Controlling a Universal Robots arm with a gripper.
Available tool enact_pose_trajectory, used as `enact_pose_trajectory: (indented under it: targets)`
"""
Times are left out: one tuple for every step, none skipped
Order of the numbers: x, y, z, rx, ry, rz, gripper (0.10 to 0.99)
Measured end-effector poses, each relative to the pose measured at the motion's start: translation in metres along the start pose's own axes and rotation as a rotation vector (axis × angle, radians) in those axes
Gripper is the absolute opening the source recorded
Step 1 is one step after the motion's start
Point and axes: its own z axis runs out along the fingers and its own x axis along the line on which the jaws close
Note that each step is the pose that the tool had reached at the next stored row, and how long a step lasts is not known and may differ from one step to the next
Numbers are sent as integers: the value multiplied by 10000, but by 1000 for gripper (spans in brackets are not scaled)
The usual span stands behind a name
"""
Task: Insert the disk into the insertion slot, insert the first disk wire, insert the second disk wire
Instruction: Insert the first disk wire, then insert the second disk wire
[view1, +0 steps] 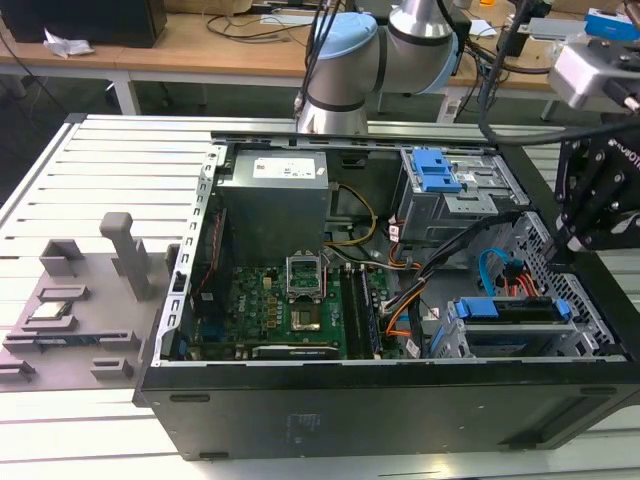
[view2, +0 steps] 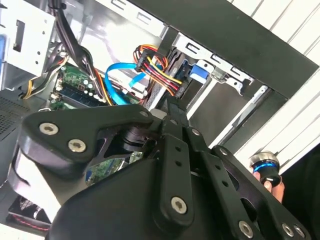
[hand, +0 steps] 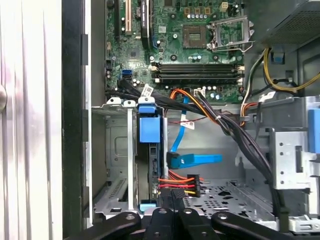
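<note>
1 disk, framed by its blue carrier, sits inside the insertion slot, the silver perforated cage at the exterior view's right end of the open computer case. In the first wrist view the disk stands edge-on between the cage's sheet-metal walls, with the carrier's blue tab facing out towards the motherboard.

The gripper hangs over this cage with its 2 fingers drawn together. Their tips are just beside a bundle of red, orange and yellow power wires, which runs from the disk's edge to a black connector. I cannot tell whether the fingers touch the wires.

A flat blue data cable lies just beside the disk above those wires. I cannot tell whether its plug is seated.

Across the case from the insertion slot stands the grey drive cage with blue latches.
</note>
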Motion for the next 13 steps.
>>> enact_pose_trajectory:
  targets:
    - [-8,2,-32,0,0,0,106]
    - [-11,3,-48,0,-1,0,106]
    - [-13,3,-69,0,1,0,106]
    - [-14,4,-86,0,0,0,106]
    - [-15,5,-109,0,0,0,106]
    - [-15,6,-139,0,1,0,106]
    - [-15,7,-153,0,1,0,106]
    - [-15,7,-164,0,1,0,106]
    - [-16,8,-182,0,-2,0,106]
    - [-16,8,-184,0,-1,0,106]
    - [-15,8,-184,-1,-1,0,106]
    - [-16,8,-184,0,-3,0,106]
    - [-15,8,-184,0,-3,0,106]
